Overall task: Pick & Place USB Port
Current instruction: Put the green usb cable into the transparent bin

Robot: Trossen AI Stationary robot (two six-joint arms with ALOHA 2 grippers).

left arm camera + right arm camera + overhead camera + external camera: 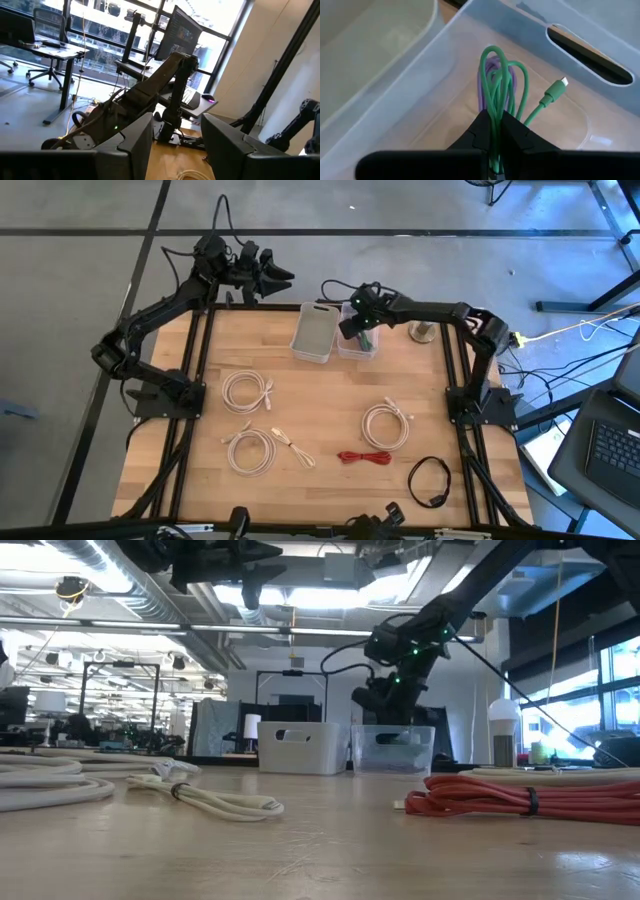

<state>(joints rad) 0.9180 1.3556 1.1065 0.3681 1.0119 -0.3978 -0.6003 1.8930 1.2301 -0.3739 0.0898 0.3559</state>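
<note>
A green coiled USB cable (495, 75) is in my right gripper (495, 120), which is shut on it over the clear bin (360, 345) at the table's far edge. The cable's plug (559, 86) sticks out to one side. A purple cable (484, 85) shows behind the green loops, inside the bin. In the low view my right gripper (385, 700) hangs just above the clear bin (393, 750). My left gripper (280, 277) is open and raised beyond the table's far-left corner; the left wrist view shows its gap (175, 145) with nothing in it. My right gripper pinches the green cable's bundled loops (494, 107) between its two fingers, several strands together. The fingers come from above, pointing down into the clear bin. The loops reach on past the fingertips toward the bin's floor; whether they touch it I cannot tell.
A white bin (313, 332) stands beside the clear one, on its left. Three white cable coils (247, 390) (250, 448) (387, 425), a red cable (365, 457) and a black cable (430, 480) lie on the wooden table. A small metal cylinder with a white top stands right of the bins.
</note>
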